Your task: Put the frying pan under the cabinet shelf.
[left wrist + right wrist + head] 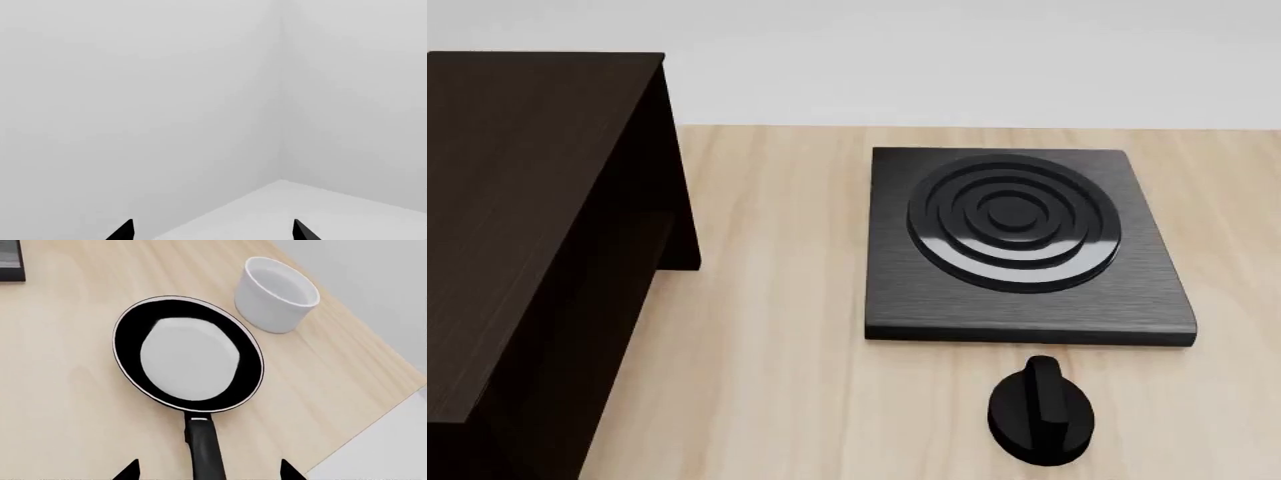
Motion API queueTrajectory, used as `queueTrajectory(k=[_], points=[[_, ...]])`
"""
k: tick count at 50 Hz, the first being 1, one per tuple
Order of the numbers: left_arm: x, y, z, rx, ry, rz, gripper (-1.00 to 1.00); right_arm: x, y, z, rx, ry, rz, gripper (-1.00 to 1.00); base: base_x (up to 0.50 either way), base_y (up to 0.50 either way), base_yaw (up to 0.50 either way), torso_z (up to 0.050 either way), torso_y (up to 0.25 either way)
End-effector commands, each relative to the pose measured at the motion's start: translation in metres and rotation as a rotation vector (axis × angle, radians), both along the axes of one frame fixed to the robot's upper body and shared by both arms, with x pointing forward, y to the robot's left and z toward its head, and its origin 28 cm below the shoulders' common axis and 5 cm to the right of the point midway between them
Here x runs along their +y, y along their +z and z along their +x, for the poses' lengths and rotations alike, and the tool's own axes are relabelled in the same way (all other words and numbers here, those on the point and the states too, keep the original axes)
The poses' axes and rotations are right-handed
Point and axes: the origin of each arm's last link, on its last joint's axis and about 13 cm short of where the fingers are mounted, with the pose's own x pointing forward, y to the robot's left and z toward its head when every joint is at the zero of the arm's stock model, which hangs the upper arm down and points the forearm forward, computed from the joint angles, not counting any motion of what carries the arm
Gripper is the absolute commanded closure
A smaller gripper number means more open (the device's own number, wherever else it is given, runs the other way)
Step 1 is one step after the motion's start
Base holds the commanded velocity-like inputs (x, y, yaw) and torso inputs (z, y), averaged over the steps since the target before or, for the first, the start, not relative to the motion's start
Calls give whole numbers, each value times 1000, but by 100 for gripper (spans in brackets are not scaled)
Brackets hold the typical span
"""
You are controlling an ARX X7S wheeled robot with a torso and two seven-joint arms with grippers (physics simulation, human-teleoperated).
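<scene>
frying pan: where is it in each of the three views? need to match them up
Head view: not in it; only the cabinet shelf, stove plate and a black knob show.
Left wrist view: not in it; bare grey walls.
Right wrist view: frying pan mid-frame on the table, handle running down between the pincers, white bowl beside it, apart.
Shared landmark: the light wood table, in head and right wrist views.

Left end effector (213, 231): two black fingertips (123, 231) apart, facing bare grey wall corner (280, 100), pale floor (320, 215).
</scene>
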Motion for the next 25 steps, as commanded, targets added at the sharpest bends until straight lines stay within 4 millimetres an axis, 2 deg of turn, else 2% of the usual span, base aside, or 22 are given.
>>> queueTrajectory(k=[1,25], points=[[1,-2,1,3,1,-2,-100,-2,-2,0,17,-8,2,-100,0,0,0,0,0],[1,-2,3,9,-5,3,-100,-8,-14,4,50,-25,25,-100,0,0,0,0,0]])
